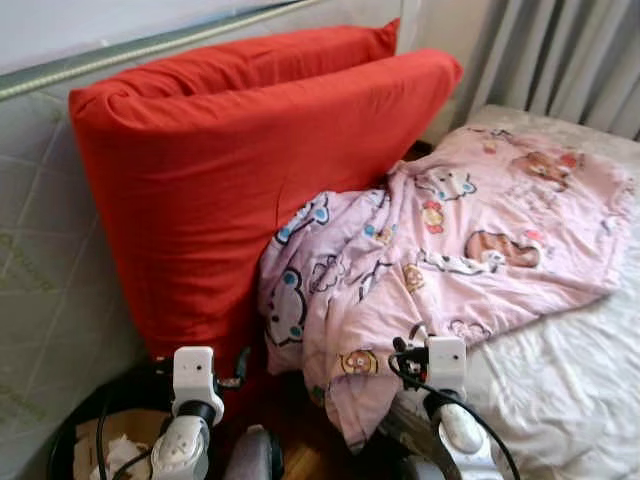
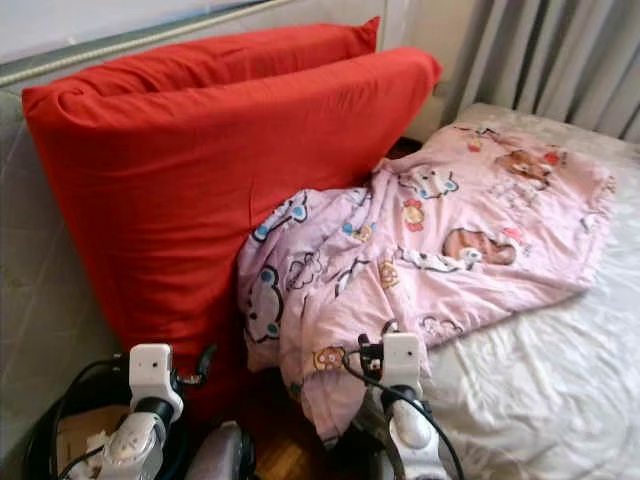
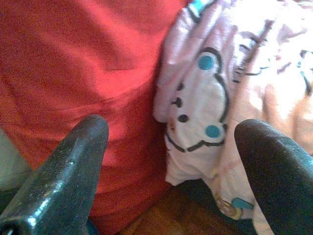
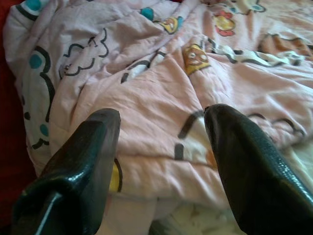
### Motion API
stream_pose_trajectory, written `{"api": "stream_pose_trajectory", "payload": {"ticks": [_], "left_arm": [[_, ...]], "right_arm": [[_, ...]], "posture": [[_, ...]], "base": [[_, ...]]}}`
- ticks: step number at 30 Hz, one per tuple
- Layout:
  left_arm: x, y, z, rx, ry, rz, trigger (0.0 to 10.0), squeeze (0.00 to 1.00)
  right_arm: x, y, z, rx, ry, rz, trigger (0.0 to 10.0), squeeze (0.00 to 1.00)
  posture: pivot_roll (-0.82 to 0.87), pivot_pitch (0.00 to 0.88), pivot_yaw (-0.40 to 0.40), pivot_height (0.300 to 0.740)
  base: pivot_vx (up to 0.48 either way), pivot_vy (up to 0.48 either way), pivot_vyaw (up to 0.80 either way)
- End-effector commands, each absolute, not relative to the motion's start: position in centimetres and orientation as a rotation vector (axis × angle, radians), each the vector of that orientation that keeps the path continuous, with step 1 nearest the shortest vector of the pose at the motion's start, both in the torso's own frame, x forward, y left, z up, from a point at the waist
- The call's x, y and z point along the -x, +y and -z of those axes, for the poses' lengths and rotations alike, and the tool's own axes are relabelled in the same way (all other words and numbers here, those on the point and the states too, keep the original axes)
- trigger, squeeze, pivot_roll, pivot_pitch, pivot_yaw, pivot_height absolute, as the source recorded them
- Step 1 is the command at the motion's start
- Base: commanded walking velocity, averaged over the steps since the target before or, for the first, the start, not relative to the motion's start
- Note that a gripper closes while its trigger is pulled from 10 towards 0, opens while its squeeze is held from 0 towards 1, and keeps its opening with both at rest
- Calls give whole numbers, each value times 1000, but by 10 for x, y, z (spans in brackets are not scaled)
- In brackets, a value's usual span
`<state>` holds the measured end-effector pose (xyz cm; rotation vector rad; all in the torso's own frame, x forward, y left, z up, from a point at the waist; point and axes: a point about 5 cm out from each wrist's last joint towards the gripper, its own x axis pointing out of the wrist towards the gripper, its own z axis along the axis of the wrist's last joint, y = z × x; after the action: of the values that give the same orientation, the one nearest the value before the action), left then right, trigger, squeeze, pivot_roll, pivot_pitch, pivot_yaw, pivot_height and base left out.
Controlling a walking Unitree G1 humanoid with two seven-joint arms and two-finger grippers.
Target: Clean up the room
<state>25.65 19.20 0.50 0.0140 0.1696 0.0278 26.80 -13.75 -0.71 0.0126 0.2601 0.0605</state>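
Lying crumpled across the near left part of the bed (image 1: 560, 390): a pink cartoon-print blanket (image 1: 450, 250), its near edge drooping over the mattress side toward the wooden floor (image 3: 161, 215). Leaning against the wall at left, touching the blanket's left edge: one big red cushion, folded over. Hovering near the blanket's hanging corner, fingers spread apart and holding nothing: right gripper (image 4: 161, 147). Pointing at the seam between cushion and blanket, fingers likewise parted and empty: left gripper (image 3: 171, 147).

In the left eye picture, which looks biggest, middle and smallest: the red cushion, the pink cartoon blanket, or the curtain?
1. Red cushion
2. Pink cartoon blanket, nearly as big, so that's close
3. Curtain, smallest, though it's cut off by the picture edge
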Motion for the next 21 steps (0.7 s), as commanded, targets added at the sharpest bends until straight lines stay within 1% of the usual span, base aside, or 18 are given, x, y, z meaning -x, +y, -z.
{"api": "stream_pose_trajectory", "payload": {"ticks": [1, 5, 10, 21], "left_arm": [[-255, 191, -1, -16, 200, -22, 10000, 0], [-255, 192, 0, -26, 213, -31, 10000, 0], [-255, 190, -1, -23, 209, -25, 10000, 0], [-255, 188, -2, -20, 203, -22, 10000, 0]], "right_arm": [[-269, -139, 5, -15, 246, -49, 10000, 0], [-270, -141, 6, -67, 262, -18, 10000, 0], [-271, -143, 4, -73, 239, -13, 10000, 0], [-271, -137, 1, -71, 224, -31, 10000, 0]], "posture": [[-16, 56, 3, 619], [-19, 57, 3, 619], [-19, 57, 3, 619], [-19, 58, 3, 619]], "base": [[0, 0, 0], [0, 0, 0], [250, 0, -545], [275, 0, 0]]}}
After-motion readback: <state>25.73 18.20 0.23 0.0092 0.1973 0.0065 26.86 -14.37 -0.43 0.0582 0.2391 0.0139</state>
